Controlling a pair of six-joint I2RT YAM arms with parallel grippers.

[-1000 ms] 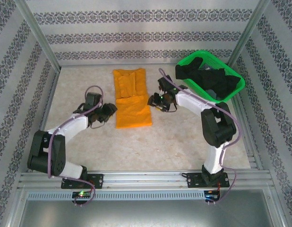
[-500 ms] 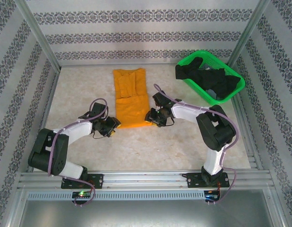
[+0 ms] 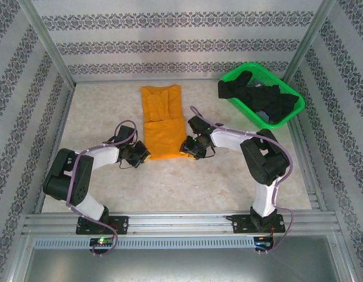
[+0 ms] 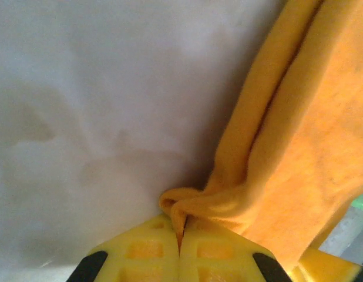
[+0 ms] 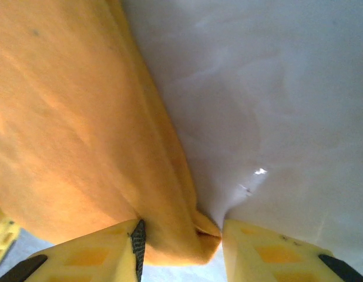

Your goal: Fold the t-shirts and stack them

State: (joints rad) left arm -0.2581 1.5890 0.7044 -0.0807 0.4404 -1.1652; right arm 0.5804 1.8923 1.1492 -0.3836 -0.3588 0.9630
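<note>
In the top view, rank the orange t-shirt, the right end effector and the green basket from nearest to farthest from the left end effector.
1. The orange t-shirt: its near left corner is pinched in the left end effector.
2. The right end effector: at the shirt's near right corner.
3. The green basket: far right.

- Left arm (image 3: 98,154) stretches low across the desk toward the right; left pincer (image 3: 138,155) clamped, pads together on a corner of the mustard-orange t-shirt (image 4: 299,147)
- Right arm (image 3: 231,138) stretches low leftward; right pincer (image 3: 190,147) parted
</note>
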